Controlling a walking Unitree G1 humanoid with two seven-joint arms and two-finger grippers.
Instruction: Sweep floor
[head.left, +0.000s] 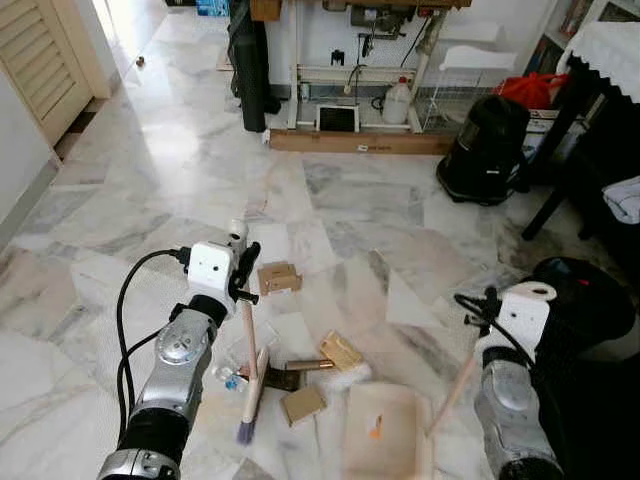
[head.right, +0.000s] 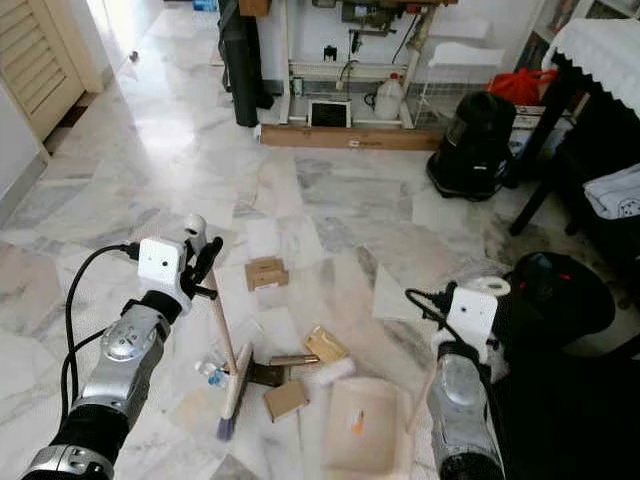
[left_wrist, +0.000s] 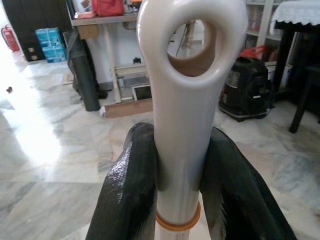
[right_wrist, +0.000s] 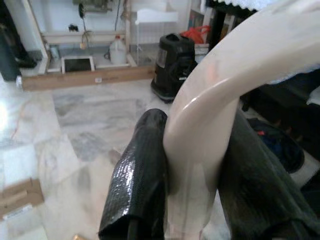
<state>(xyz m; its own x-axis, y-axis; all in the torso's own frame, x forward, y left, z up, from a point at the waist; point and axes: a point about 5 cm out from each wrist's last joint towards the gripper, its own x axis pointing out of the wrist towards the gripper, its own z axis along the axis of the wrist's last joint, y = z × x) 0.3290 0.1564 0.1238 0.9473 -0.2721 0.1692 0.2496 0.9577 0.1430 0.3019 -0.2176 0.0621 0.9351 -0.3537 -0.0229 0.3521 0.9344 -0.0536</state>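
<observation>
Left gripper (left_wrist: 180, 195) raised, clamped on broom (head.left: 248, 345) handle top; bristles on floor (head.left: 180, 170) among cardboard scraps (head.left: 280, 277). Right gripper (right_wrist: 192, 175) clasps dustpan (head.left: 385, 430) handle; pan flat on floor beside broom.

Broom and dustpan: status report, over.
Left pincer shut on broom. Right pincer shut on dustpan handle. Cardboard scraps ahead of bristles.

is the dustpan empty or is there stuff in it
Empty: the dustpan just has one small orange sticker on it; the cardboard pieces lie on the floor outside it.
</observation>
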